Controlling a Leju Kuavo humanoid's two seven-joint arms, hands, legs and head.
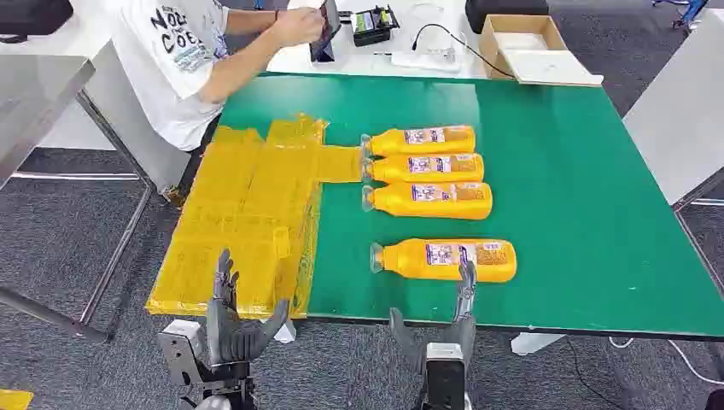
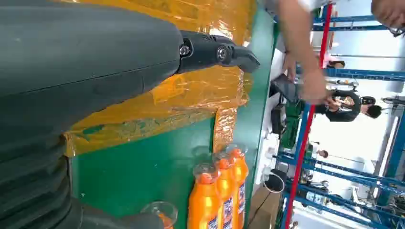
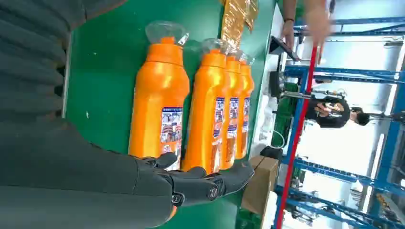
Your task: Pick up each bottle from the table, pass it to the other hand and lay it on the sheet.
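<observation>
Right hand [image 1: 444, 329], fingers spread and empty, is hovering at six o'clock of nearest bottle [image 1: 444, 260]; left hand [image 1: 230, 320] is hanging open over sheet [image 1: 248, 205].

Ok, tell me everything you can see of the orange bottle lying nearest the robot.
The nearest bottle is orange plastic by the look of it, with a clear cap and a blue and white label around its body. It lies on its side on the green table, cap pointing toward the yellow sheet, apart from the row of three other bottles. The right hand is open beside its label end, fingers reaching up to the bottle; whether they touch it I cannot tell.
</observation>
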